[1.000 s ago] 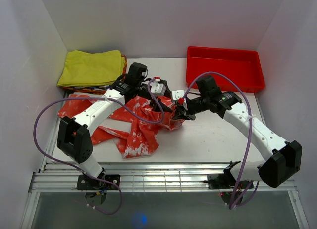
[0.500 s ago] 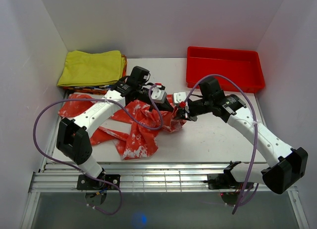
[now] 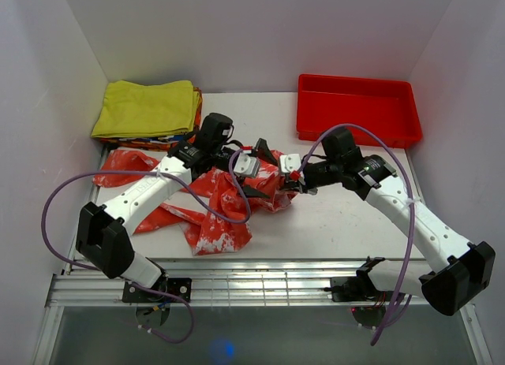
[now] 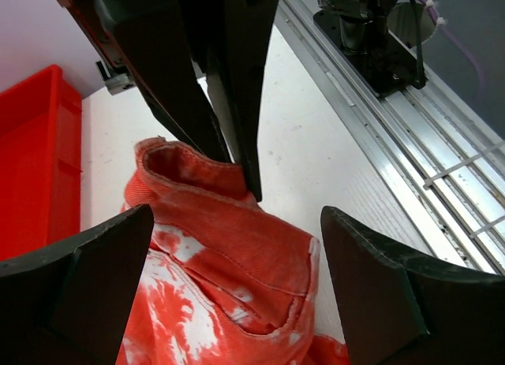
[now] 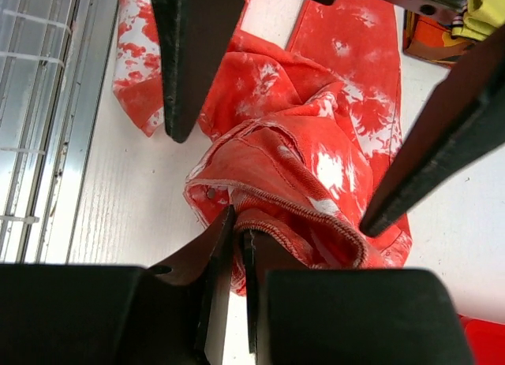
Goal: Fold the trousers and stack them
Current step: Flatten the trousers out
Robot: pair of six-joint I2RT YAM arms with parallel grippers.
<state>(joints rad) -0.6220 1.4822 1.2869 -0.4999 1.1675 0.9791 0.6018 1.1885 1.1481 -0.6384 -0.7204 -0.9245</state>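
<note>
Near edge: a slatted metal rail [image 3: 260, 290] runs across the front, with both arm bases bolted to it.
Table: white top [image 3: 347, 223], walled in on three sides.
Trousers: the trousers [image 3: 217, 215] lie crumpled and unfolded on the left-centre of the table. One leg trails toward the left wall and more cloth spreads toward the rail. The waistband end is bunched up at mid-table, between the two pincers.
Right gripper: the right gripper [image 5: 238, 231] comes in from the right, high over the table. Its jaws are pinched together on the stitched rim of the waistband (the hem sits right between the fingertips in the wrist view).
Left gripper: the left gripper [image 4: 237, 223] is spread wide, one finger on either side of the bunched waistband. It holds nothing, and the pads stand apart from the cloth.
Far left: a folded yellow garment [image 3: 146, 106] lies in the back corner. Edges of other folded cloth show beneath it, and the trouser leg lies just in front.
Far right: a red tray [image 3: 359, 105] sits against the back wall, well apart from the trousers.
</note>
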